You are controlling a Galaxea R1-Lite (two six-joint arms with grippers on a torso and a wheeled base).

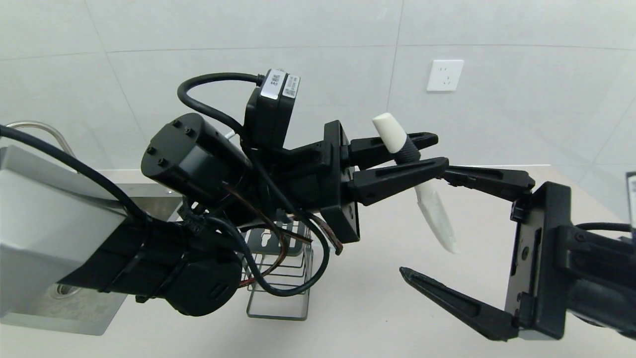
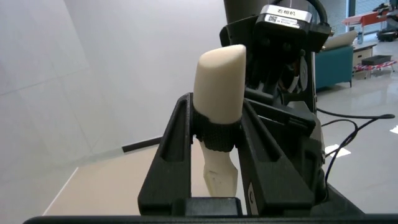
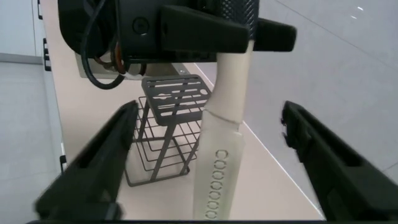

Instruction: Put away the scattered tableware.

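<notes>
Right now your left pincer (image 1: 428, 151) is clamped on the white knife (image 1: 438, 215) at its black collar, with the blade hanging below it. Your right pincer (image 1: 423, 223) is spread wide around that blade. This looks like a handover, so back the right pincer away, still open, and avoid the edge. The wire rack (image 1: 278, 293) sits below and behind the left pincer, on the tabletop (image 1: 387, 308).

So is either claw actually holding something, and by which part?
The left gripper holds a white knife by the black ribbed collar between handle and blade. The right gripper is open and holds nothing.
</notes>
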